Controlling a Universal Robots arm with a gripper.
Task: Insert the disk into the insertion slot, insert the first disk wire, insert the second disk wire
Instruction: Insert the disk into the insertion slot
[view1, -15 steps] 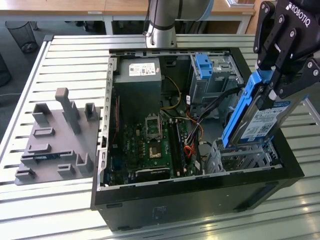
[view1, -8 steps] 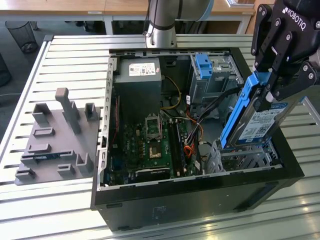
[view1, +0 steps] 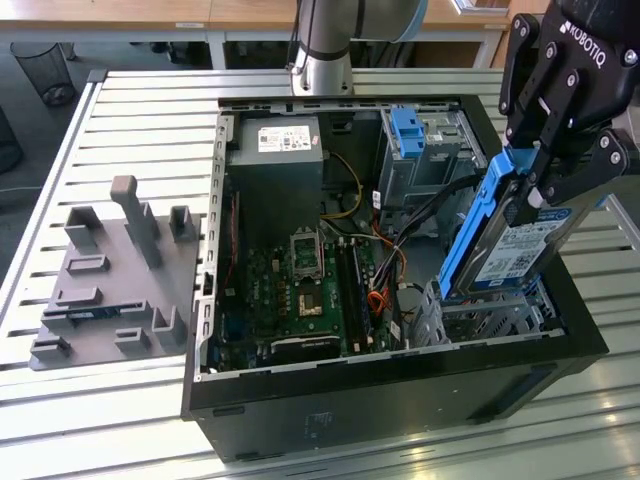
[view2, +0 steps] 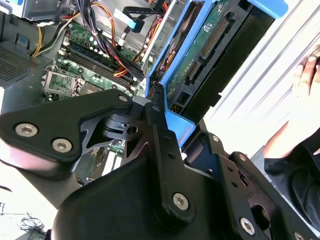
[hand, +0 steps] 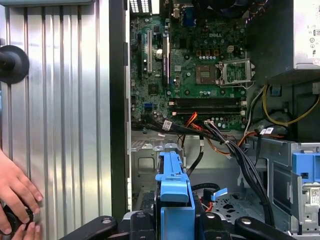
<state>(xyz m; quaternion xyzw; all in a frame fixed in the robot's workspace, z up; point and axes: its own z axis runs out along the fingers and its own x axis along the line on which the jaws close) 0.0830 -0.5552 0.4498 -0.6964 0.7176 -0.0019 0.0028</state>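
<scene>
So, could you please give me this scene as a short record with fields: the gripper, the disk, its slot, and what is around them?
gripper: shut on the disk
disk: tilted, lower end down at the drive cage, not yet flat in it
connector: no wire plugged in
wires: loose, between the motherboard and the drive cage
taller cage: carries a blue bracket
hand: a person's, over the slatted table, beside the case
</scene>
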